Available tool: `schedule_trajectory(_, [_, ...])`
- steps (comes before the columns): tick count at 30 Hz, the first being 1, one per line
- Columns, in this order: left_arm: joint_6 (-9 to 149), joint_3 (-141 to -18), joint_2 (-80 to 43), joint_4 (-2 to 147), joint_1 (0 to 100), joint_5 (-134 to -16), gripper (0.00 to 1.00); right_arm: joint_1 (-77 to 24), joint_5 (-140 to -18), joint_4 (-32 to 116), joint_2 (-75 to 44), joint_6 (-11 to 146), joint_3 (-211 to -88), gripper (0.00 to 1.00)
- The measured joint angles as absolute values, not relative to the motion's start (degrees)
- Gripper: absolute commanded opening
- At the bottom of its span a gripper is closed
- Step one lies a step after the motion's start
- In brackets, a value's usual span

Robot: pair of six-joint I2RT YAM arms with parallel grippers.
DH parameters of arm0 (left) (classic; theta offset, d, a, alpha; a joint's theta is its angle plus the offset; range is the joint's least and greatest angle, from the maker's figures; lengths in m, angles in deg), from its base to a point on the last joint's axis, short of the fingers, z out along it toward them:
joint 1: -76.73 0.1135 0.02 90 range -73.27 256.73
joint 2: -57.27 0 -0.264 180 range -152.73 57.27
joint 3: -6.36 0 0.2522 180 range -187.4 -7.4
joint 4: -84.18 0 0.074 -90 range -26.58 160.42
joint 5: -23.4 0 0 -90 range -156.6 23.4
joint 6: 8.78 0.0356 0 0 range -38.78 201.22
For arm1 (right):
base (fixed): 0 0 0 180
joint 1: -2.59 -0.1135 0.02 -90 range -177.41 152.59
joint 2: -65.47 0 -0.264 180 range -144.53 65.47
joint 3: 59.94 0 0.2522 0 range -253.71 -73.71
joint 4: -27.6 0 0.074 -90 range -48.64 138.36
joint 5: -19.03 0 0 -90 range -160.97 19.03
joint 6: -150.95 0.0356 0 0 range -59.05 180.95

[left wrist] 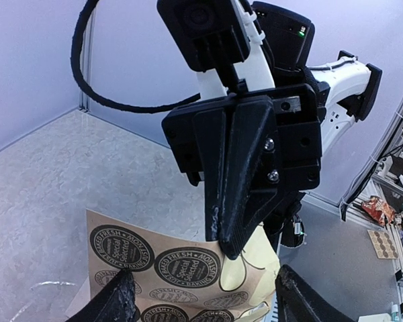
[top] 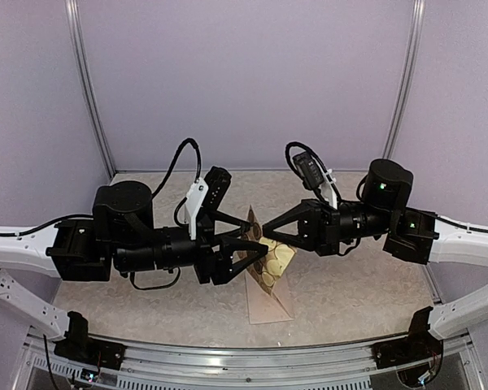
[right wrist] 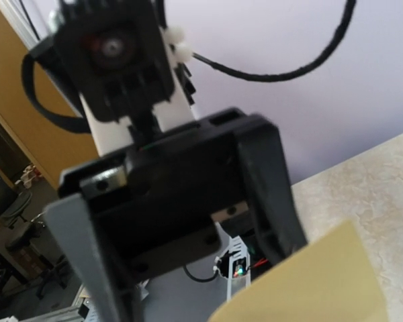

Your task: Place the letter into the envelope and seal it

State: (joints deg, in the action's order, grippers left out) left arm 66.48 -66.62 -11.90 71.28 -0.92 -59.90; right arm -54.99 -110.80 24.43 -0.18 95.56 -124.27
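The envelope [top: 270, 305] hangs down below both grippers, pale pinkish-beige, partly covered by them. Above it hangs a yellowish sheet of round brown stickers [left wrist: 162, 267], also seen from above [top: 277, 260]. My right gripper [top: 268, 236] is shut on that sheet's upper edge, and in the left wrist view its black fingers [left wrist: 236, 221] pinch the paper. My left gripper [left wrist: 208, 300] faces it, open, a fingertip at each side of the sheet without closing on it. In the right wrist view only the sheet's plain back [right wrist: 322, 288] shows. The letter is not in view.
Purple walls close the table [top: 350, 292] at the back and both sides. A metal rail [top: 244, 357] runs along the near edge. Both arms meet over the table's middle, with cables looping above their wrists.
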Motion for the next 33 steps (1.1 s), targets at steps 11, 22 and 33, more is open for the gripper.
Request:
schedule_trajectory(11, [67.49, -66.64, -12.55, 71.26, -0.92, -61.56, 0.43, -54.99, -112.92, 23.47, -0.20, 96.00, -124.27, 0.00])
schedule_trajectory(22, [67.81, -66.64, -13.19, 71.68, -0.83, -62.13, 0.29, -54.99, -114.21, 23.45, -1.08, 96.21, -124.27, 0.00])
schedule_trajectory(33, [67.84, -66.64, -13.73, 72.22, -0.81, -63.44, 0.12, -54.99, -114.34, 23.40, -1.38, 96.41, -124.18, 0.00])
